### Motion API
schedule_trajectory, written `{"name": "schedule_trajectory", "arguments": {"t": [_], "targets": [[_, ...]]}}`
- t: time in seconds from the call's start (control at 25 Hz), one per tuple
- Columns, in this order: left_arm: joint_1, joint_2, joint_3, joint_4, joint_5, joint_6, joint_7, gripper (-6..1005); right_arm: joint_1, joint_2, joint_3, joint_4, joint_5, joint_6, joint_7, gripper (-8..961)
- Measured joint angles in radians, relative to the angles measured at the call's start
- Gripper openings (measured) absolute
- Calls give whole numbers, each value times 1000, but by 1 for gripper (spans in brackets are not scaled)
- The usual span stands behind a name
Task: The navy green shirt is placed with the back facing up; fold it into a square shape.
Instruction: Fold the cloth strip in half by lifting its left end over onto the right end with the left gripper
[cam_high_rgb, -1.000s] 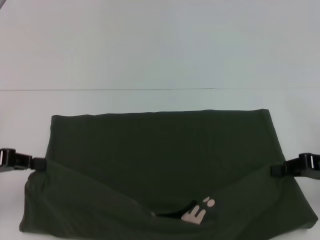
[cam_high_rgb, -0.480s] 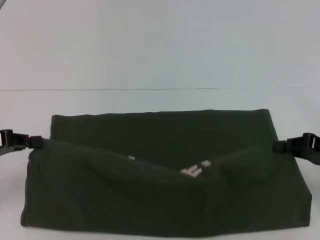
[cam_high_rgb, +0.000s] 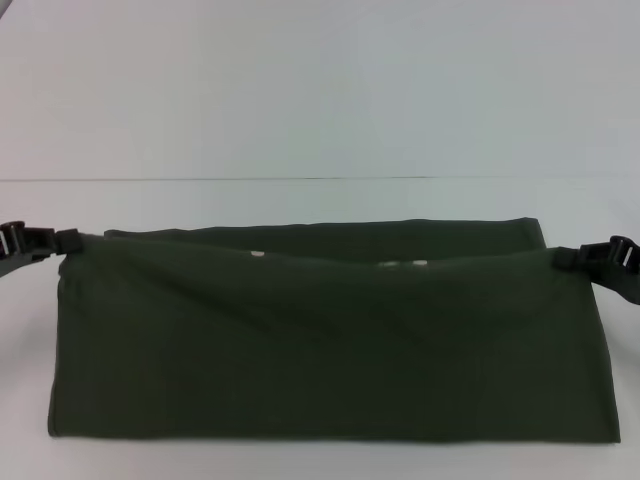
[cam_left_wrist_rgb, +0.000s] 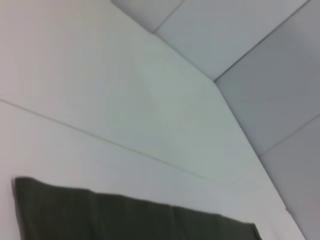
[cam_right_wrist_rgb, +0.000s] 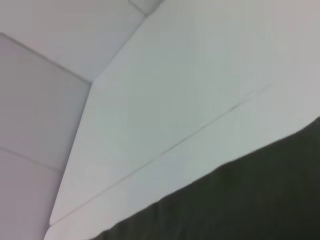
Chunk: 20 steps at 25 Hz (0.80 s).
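The navy green shirt (cam_high_rgb: 330, 350) stretches between left hand (cam_high_rgb: 62, 240) and right hand (cam_high_rgb: 562, 259), each grasping a corner.

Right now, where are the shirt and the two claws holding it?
navy green shirt (cam_high_rgb: 320, 350): head view, middle of the front panel.
left gripper (cam_high_rgb: 62, 241): head view, tip at the shirt's corner.
right gripper (cam_high_rgb: 562, 259): head view, tip at the shirt's corner.

The navy green shirt (cam_high_rgb: 330, 350) is plain dark olive with small cream marks along its upper fold, on a white worktop (cam_high_rgb: 320, 100), between black grippers.
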<state>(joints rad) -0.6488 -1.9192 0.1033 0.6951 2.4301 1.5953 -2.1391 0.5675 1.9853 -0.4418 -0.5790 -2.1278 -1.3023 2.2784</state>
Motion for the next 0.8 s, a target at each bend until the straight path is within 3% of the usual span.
{"name": "schedule_trajectory", "arguments": {"t": [0.52,0.8], "targets": [[-12,-46,7,-70,-108,-199,107,3,10,69,-4,6,135,139,-94,32],[-20,-80,57,-78,-152,-313,136,2,34,73,-10,9,163,197,-112,32]]}}
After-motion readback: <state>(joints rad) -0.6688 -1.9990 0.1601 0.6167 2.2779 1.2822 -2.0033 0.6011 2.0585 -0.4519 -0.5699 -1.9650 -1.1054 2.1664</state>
